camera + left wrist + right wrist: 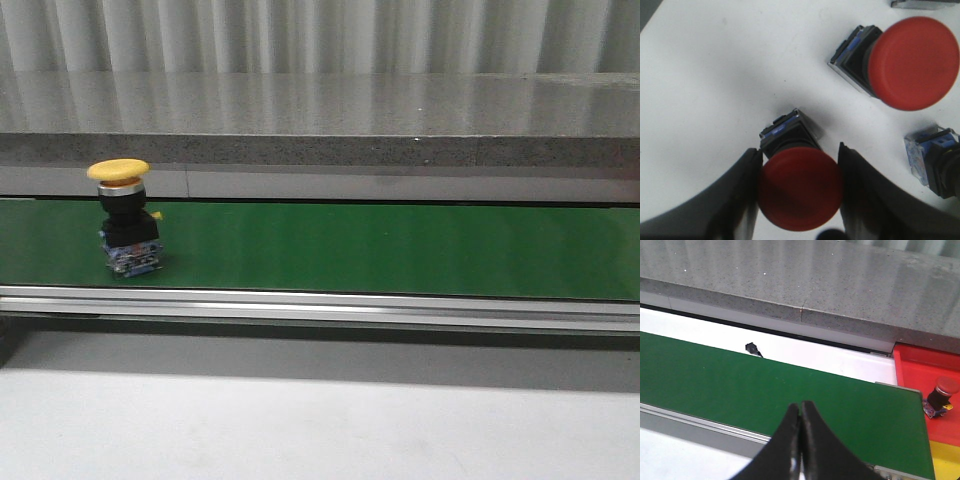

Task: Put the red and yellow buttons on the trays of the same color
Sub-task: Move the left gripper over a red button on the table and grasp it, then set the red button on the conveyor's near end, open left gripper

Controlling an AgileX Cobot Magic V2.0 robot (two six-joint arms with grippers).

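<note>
The long green belt (400, 248) runs flat across the middle of the front picture. At its left end stands a yellow button (124, 215), upright, cap on top. A red tray (925, 371) sits at the right edge of my right wrist picture, with one small red button (941, 396) on it. My left pincer (800, 192) grips the cap of a red button (799, 187) on a white surface (715, 90). Another big red button (905, 62) lies at the upper right there. My right pincer (800, 435) is pressed closed, holding nothing, above the belt.

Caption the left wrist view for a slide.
Left gripper straddling a red button on a white surface, two more buttons nearby.
</note>
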